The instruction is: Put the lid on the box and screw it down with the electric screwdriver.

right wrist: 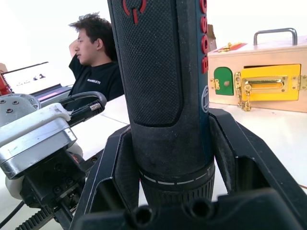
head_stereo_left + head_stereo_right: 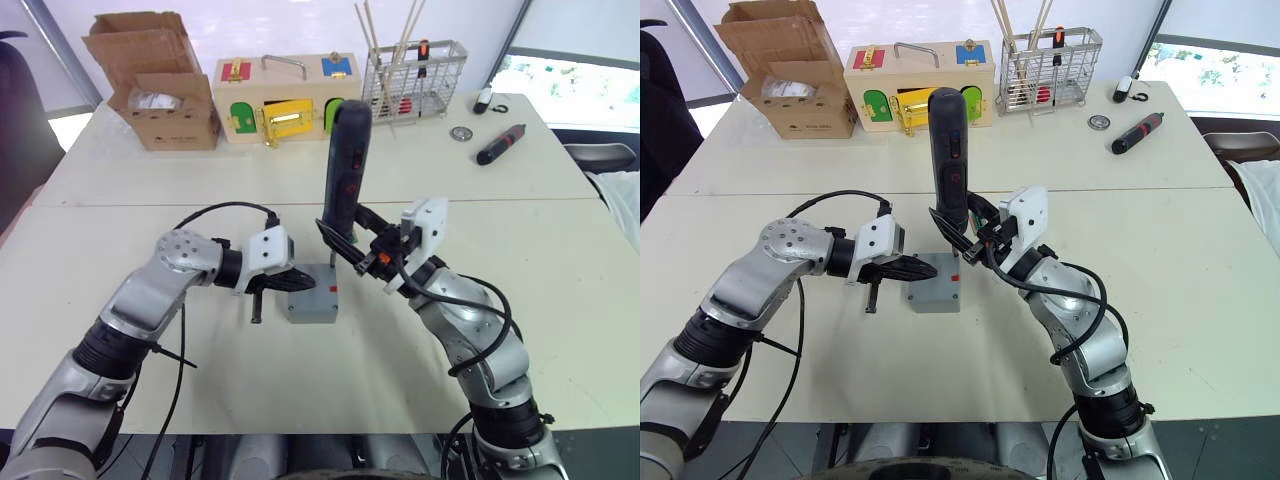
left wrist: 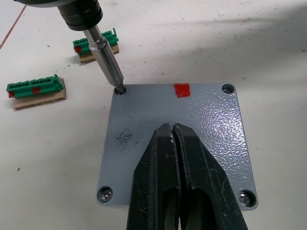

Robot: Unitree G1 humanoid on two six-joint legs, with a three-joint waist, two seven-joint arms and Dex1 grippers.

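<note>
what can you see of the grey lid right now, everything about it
The lid is a flat square plate of speckled grey plastic with a small red mark near one edge. It lies level on the box. Three corners show screws or holes; the electric screwdriver stands nearly upright with its bit in the fourth. The left gripper, shut, rests its tips on the lid's top.

Our two arms are built of silver-grey metal segments joined by black collars, with loose black cables looping along each. The left arm's point(image 2: 150, 290) rounded elbow housing carries small dark screws. Each wrist ends in a white angular block. The left gripper point(image 2: 278, 282) and right gripper point(image 2: 345, 245) have glossy black fingers, seemingly plastic.
</note>
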